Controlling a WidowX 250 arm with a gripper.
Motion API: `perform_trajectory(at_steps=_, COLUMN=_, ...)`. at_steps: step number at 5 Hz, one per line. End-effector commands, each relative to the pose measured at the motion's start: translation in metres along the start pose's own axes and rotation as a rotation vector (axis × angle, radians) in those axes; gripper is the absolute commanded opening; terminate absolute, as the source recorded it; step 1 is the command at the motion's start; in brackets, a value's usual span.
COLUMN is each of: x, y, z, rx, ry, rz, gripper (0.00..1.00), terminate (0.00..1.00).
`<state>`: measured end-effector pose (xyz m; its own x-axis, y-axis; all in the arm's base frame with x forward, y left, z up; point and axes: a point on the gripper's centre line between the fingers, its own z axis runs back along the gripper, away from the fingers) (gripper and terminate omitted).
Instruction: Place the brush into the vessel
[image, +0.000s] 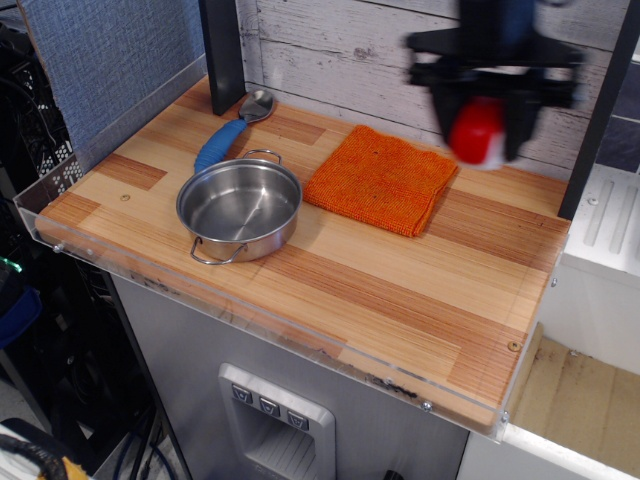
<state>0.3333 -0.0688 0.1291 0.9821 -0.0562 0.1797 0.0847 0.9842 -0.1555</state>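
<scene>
The brush (477, 130) is a small red block with a white underside. My gripper (479, 128) is shut on it and holds it high above the table, over the right edge of the orange cloth, blurred by motion. The vessel (240, 207) is a shallow shiny steel pot with two wire loop handles. It stands empty on the left part of the wooden table, well to the left of and below the gripper.
An orange folded cloth (378, 178) lies between the pot and the gripper. A blue-handled metal spoon (230, 133) lies behind the pot. A dark post (222, 50) stands at the back left. The table (400, 290) has a clear plastic front rim.
</scene>
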Motion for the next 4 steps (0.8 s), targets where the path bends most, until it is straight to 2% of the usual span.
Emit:
perform_trajectory(at_steps=1, x=-0.029, y=0.067, z=0.019, rx=0.063, ry=0.016, rz=-0.046, gripper=0.0, terminate=0.0)
perform_trajectory(at_steps=2, x=-0.042, y=0.102, z=0.018, rx=0.117, ry=0.009, rz=-0.01, gripper=0.0, terminate=0.0)
perform_trajectory(at_steps=4, x=-0.044, y=0.159, z=0.015, rx=0.227, ry=-0.003, rz=0.022, gripper=0.0, terminate=0.0)
